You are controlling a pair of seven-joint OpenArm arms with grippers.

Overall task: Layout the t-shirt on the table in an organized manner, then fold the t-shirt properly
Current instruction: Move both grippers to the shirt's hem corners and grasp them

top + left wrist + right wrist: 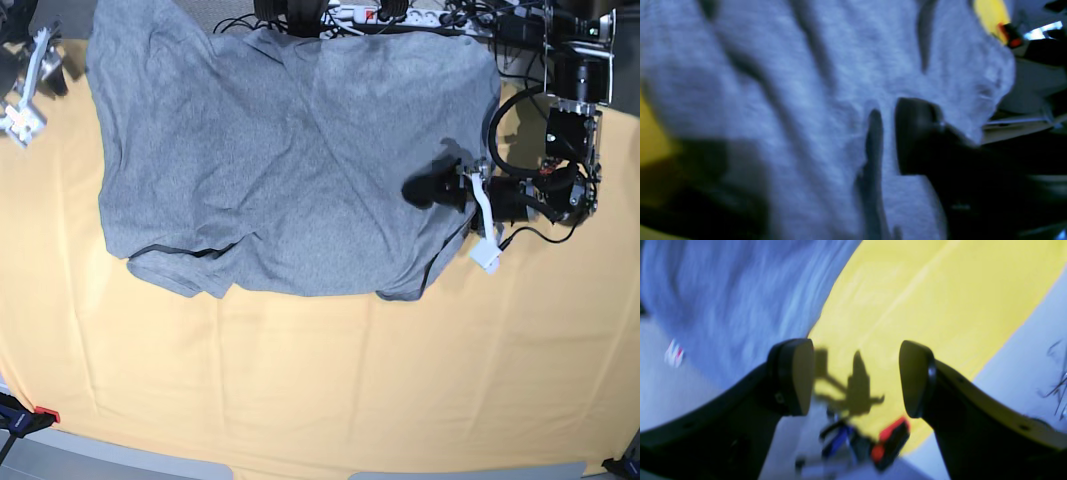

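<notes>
Pale yellow-orange cloth covers my table [300,380], where the limp, light heather-grey cotton t-shirt [290,150] lies rumpled; my left pincer [432,190] hovers over its hem, not yet gripping, so I'd pinch edges; right pincer [857,376] gapes empty.

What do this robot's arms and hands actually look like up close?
The right hand has two black fingers with rounded, flat-faced pads. The left hand is black too, on a black arm with white brackets, a looping black cable and a white tag.
</notes>
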